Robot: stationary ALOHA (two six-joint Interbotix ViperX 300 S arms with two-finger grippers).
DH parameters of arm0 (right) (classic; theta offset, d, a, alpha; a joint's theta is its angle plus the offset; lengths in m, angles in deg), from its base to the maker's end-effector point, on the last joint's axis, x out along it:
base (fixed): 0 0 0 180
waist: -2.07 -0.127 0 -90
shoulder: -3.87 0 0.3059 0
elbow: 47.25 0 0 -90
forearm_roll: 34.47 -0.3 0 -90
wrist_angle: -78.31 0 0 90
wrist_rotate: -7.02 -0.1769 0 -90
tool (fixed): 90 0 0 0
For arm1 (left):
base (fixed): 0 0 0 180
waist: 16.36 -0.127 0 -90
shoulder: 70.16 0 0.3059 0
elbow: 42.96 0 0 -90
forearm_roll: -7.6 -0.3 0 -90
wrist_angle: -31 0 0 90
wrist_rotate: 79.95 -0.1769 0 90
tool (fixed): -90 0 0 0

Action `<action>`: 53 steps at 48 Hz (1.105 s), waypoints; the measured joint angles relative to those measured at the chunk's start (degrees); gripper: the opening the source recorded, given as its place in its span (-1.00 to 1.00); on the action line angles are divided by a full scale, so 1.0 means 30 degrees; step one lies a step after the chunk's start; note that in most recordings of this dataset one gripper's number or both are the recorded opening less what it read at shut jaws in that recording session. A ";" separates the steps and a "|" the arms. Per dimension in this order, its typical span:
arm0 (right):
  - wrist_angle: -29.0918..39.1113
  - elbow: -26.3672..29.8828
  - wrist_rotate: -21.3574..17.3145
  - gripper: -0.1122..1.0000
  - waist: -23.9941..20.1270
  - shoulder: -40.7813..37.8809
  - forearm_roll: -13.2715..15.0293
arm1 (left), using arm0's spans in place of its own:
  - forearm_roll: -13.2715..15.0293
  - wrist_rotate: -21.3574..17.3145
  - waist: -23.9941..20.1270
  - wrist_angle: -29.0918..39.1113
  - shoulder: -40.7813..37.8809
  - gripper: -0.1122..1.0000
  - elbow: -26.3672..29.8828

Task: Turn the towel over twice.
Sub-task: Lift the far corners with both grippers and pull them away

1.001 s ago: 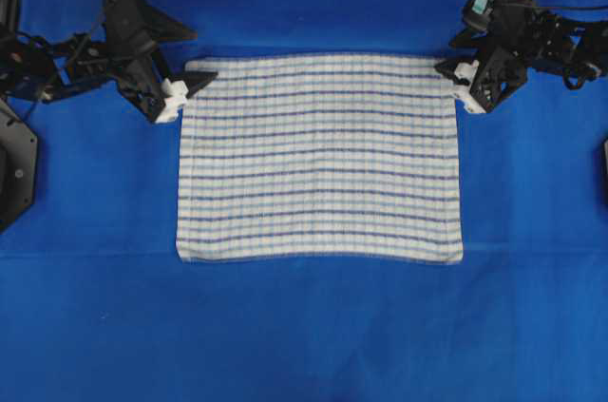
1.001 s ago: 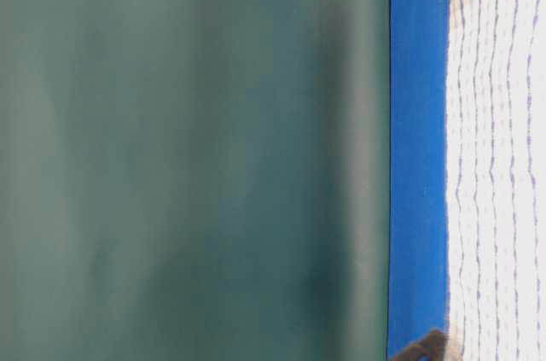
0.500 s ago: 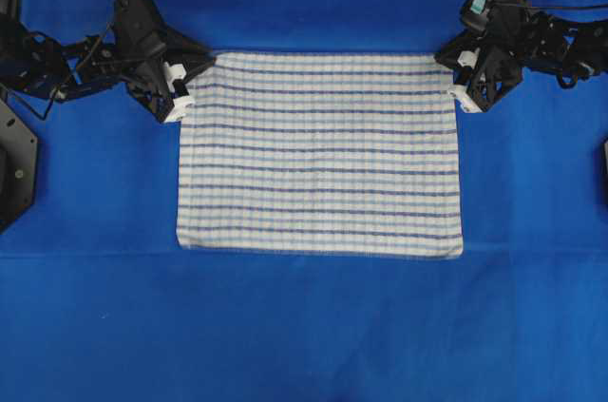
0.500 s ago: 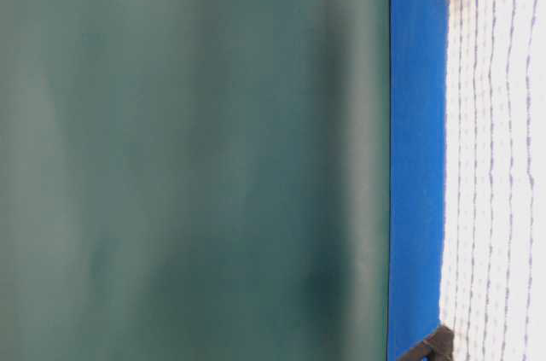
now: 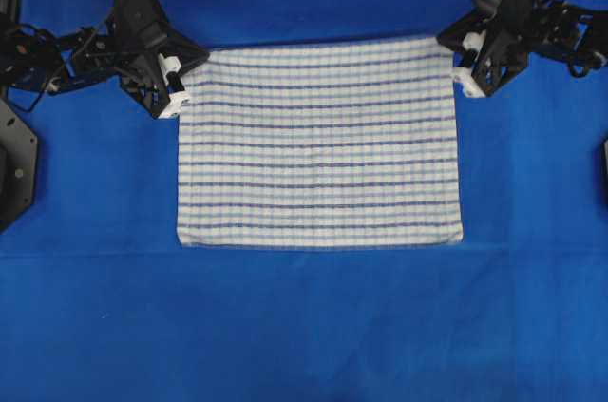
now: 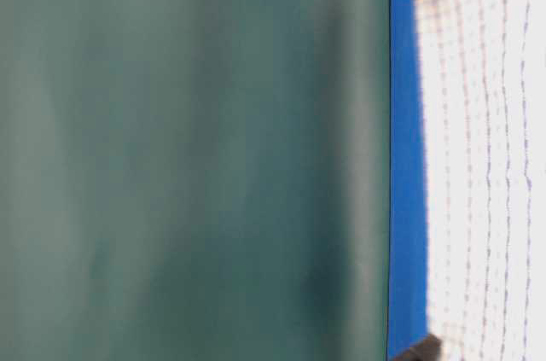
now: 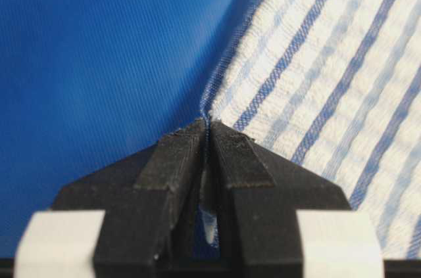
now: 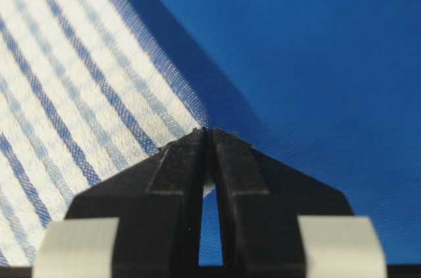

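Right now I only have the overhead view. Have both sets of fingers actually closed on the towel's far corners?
Observer: Yes for the left. In the left wrist view the left gripper is shut, with the towel corner pinched at its tips.
Operator: And the right?
Observer: Same. In the right wrist view the right gripper is shut on its corner, with a bit of white cloth showing in the slot behind the tips.
Operator: Is the far edge off the table?
Observer: The table-level view shows it still on the blue table covering, between the two grippers.
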 measured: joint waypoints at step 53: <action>0.5859 0.4863 0.1816 -0.71 0.3281 0.9521 0.0908 | 0.0000 -0.3955 -0.2783 0.4307 1.0107 -0.76 0.4600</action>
